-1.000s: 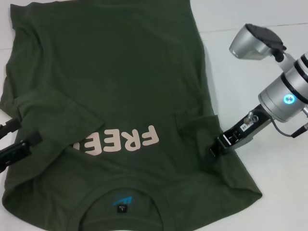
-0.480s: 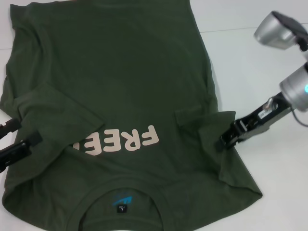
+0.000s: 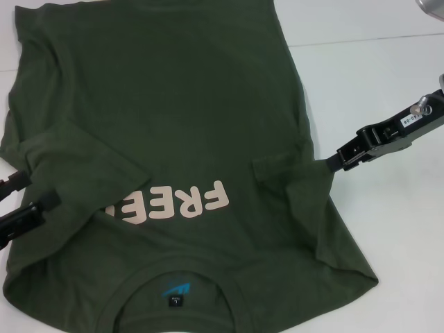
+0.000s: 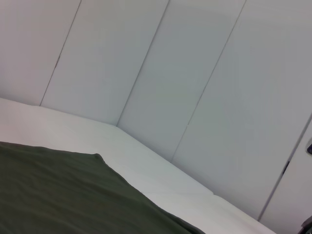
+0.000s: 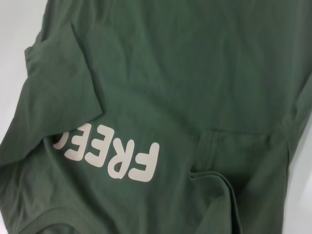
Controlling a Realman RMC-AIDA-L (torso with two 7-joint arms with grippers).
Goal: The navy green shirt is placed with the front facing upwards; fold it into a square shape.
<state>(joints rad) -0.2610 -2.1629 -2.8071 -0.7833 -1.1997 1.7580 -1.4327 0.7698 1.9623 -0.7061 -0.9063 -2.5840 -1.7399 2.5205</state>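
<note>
We see the navy green shirt (image 3: 173, 125) front-up, left sleeve folded over "FREE". Right tool (image 3: 341, 158) is part open at its sleeve edge; left tool (image 3: 28, 193) gapes.

Hidden and cut-off parts — shirt, arms, lettering

The navy green shirt (image 3: 173, 125) runs past the head view's near and far edges, so its collar back and part of the hem go unseen; the folded-in left sleeve (image 3: 80, 163) covers the end of the pale "FREE" lettering (image 3: 177, 203), leaving the last letter partly hidden. The right gripper (image 3: 340, 157) shows only its dark tip at the shirt's edge — the arm behind is cut off by the frame, and whether its fingers pinch cloth cannot be told. The left gripper (image 3: 21, 201) is clipped by the side edge. The neck label (image 3: 175, 300) print is too small to read.
</note>
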